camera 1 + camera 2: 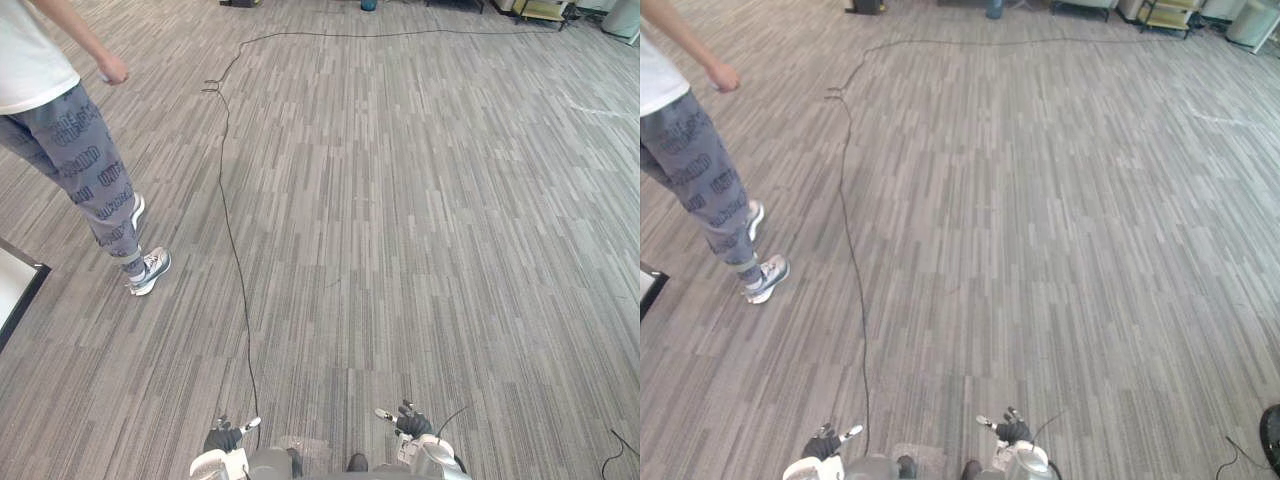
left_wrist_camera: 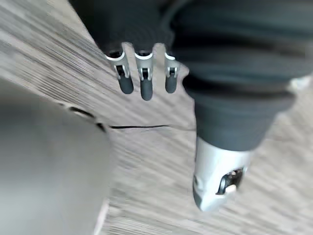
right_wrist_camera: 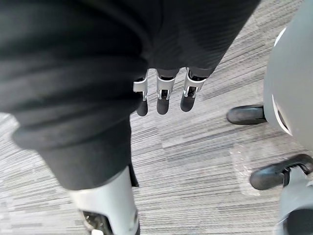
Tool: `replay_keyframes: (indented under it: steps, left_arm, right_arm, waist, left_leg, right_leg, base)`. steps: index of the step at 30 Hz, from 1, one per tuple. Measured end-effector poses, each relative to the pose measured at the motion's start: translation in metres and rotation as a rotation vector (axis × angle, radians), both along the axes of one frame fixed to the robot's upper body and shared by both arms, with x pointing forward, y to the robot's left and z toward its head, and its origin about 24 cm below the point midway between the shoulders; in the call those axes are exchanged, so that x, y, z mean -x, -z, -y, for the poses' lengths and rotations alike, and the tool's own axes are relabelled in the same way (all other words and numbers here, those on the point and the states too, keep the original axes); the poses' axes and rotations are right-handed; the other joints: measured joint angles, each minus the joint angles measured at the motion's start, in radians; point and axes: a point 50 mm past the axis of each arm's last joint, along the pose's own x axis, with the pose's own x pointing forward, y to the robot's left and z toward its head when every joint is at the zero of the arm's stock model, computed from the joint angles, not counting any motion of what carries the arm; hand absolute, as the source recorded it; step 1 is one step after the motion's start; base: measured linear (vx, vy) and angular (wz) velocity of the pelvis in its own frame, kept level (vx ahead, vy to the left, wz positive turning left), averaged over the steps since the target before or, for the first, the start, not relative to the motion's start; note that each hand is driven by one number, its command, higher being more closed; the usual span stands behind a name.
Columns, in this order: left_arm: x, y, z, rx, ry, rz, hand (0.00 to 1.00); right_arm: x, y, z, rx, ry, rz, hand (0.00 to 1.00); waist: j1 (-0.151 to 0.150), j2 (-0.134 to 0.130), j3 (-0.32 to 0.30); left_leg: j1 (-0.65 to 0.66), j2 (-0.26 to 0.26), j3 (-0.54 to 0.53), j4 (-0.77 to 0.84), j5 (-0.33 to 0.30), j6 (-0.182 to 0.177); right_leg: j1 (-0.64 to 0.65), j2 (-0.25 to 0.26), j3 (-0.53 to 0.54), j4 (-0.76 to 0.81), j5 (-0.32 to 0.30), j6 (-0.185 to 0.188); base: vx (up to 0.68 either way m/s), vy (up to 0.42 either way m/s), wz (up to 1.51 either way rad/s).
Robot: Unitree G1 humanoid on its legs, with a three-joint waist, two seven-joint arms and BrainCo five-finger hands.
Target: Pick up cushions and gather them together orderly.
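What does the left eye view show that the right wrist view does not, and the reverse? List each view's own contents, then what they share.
Left eye view: a person in a white top and grey patterned trousers standing at the left, a white panel with a black frame at the left edge, and the robot's left hand low in front. Right wrist view: a close look along the right hand, its silver dark-tipped fingers straight and holding nothing. Shared: the grey striped carpet floor and the right hand.
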Motion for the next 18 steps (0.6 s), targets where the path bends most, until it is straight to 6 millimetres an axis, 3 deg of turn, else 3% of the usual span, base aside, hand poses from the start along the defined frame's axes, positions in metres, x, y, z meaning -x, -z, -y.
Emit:
replay_keyframes:
  steps: [2, 3, 4, 5, 6, 7, 10, 11, 12, 13, 14, 15, 17, 18]
  left_arm:
    - [-0.003, -0.002, 0.0, 0.003, -0.002, 0.017, 0.0]
    - [-0.005, -0.004, 0.001, 0.002, -0.006, 0.034, 0.0]
    - [-0.005, -0.004, 0.001, 0.007, -0.016, 0.044, 0.0]
    - [-0.005, -0.004, 0.002, 0.011, -0.021, 0.044, 0.0]
    - [-0.007, -0.005, -0.001, 0.0, -0.021, 0.052, 0.0]
    - [-0.009, -0.006, -0.002, 0.003, -0.028, 0.064, 0.0]
    - [-0.01, -0.006, -0.003, 0.004, -0.033, 0.063, 0.0]
    - [-0.008, -0.004, -0.003, 0.0, -0.011, 0.046, 0.0]
    - [-0.007, -0.003, -0.003, -0.006, 0.013, 0.033, 0.0]
    - [-0.004, -0.001, -0.004, -0.016, 0.044, 0.002, 0.0]
    - [-0.003, 0.0, -0.003, -0.016, 0.05, -0.003, 0.0]
    - [0.0, 0.002, 0.001, -0.01, 0.077, -0.024, 0.0]
    - [-0.003, 0.002, 0.007, -0.002, 0.099, -0.022, 0.0]
    - [-0.009, 0.003, 0.011, 0.006, 0.116, -0.02, 0.0]
  right_arm:
    - [0.002, 0.0, 0.005, 0.015, 0.004, -0.008, 0.0]
    - [0.004, 0.001, 0.006, 0.022, 0.01, -0.015, 0.0]
    - [0.006, 0.002, 0.008, 0.029, 0.013, -0.023, 0.0]
    - [0.006, 0.002, 0.01, 0.035, 0.013, -0.026, 0.0]
    - [0.006, 0.003, 0.005, 0.02, 0.009, -0.033, 0.0]
    - [0.004, 0.002, -0.001, 0.007, 0.01, -0.025, 0.0]
    - [0.005, 0.003, -0.008, -0.012, 0.01, -0.031, 0.0]
    - [0.005, 0.003, -0.007, -0.013, 0.006, -0.026, 0.0]
    - [0.004, 0.003, -0.007, -0.014, 0.002, -0.022, 0.0]
    - [-0.002, 0.0, -0.006, -0.012, -0.009, 0.006, 0.0]
    - [-0.004, -0.001, -0.006, -0.009, -0.014, 0.011, 0.0]
    - [-0.007, -0.003, -0.001, 0.013, -0.032, 0.026, 0.0]
    - [-0.015, -0.007, 0.006, 0.036, -0.04, 0.06, 0.0]
    - [-0.024, -0.012, 0.012, 0.062, -0.062, 0.093, 0.0]
  waist:
    - [0.002, -0.003, 0.005]
    - [0.01, -0.008, 0.009]
    - [0.022, -0.007, 0.007]
    - [0.025, -0.009, 0.006]
    - [0.022, -0.02, 0.003]
    - [0.027, -0.027, 0.006]
    - [0.043, -0.038, 0.006]
    - [0.04, -0.039, 0.006]
    - [0.038, -0.043, 0.007]
    - [0.02, -0.038, 0.018]
    - [0.016, -0.037, 0.019]
    - [0.004, -0.018, 0.02]
    - [-0.009, -0.002, 0.027]
    - [-0.027, 0.011, 0.044]
  left_leg:
    - [-0.05, -0.007, -0.014, -0.12, 0.027, 0.013]
    - [-0.074, -0.024, -0.014, -0.246, 0.101, -0.012]
    - [-0.079, -0.039, -0.011, -0.323, 0.231, -0.025]
    - [-0.078, -0.05, -0.007, -0.319, 0.267, -0.004]
    - [-0.101, -0.076, 0.01, -0.265, 0.203, 0.027]
    - [-0.119, -0.08, 0.018, -0.201, 0.142, 0.037]
    - [-0.062, -0.088, 0.041, -0.15, 0.059, 0.064]
    - [-0.004, -0.099, 0.044, -0.161, 0.022, 0.066]
    - [0.05, -0.113, 0.045, -0.189, 0.003, 0.065]
    - [0.173, -0.134, 0.04, -0.271, -0.019, 0.063]
    - [0.208, -0.138, 0.04, -0.299, -0.02, 0.061]
    - [0.332, -0.141, 0.039, -0.397, -0.018, 0.058]
    - [0.436, -0.138, 0.041, -0.479, -0.013, 0.048]
    - [0.49, -0.125, 0.039, -0.509, -0.014, 0.047]
  right_leg:
    - [0.014, -0.04, 0.017, 0.016, -0.034, 0.031]
    - [0.024, -0.082, 0.022, 0.018, -0.053, 0.061]
    - [0.029, -0.107, 0.045, 0.013, -0.073, 0.089]
    - [0.037, -0.118, 0.056, 0.005, -0.079, 0.091]
    - [0.044, -0.149, 0.075, 0.007, -0.078, 0.061]
    - [0.035, -0.163, 0.099, 0.028, -0.046, 0.07]
    - [0.024, -0.195, 0.154, 0.17, -0.014, 0.109]
    - [-0.023, -0.213, 0.179, 0.333, 0.016, 0.134]
    - [-0.093, -0.231, 0.2, 0.513, 0.071, 0.136]
    - [-0.227, -0.238, 0.214, 0.844, 0.084, 0.121]
    - [-0.251, -0.236, 0.203, 0.895, 0.068, 0.109]
    - [-0.327, -0.219, 0.132, 0.987, 0.011, 0.059]
    - [-0.437, -0.198, 0.026, 0.969, -0.061, 0.022]
    - [-0.514, -0.175, -0.06, 0.864, -0.091, -0.02]
  base:
    - [0.32, 0.242, -0.14]
    - [0.29, 0.258, -0.31]
    - [0.38, 0.337, -0.36]
    - [0.37, 0.289, -0.26]
    - [0.63, 0.377, -0.11]
    - [0.64, 0.361, -0.05]
    - [0.53, 0.282, -0.13]
    - [0.41, 0.203, -0.17]
    - [0.59, 0.227, -0.13]
    - [0.48, 0.139, -0.07]
    - [0.59, 0.145, -0.1]
    - [0.41, 0.095, -0.09]
    - [0.67, 0.108, 0.08]
    - [0.71, 0.058, 0.29]
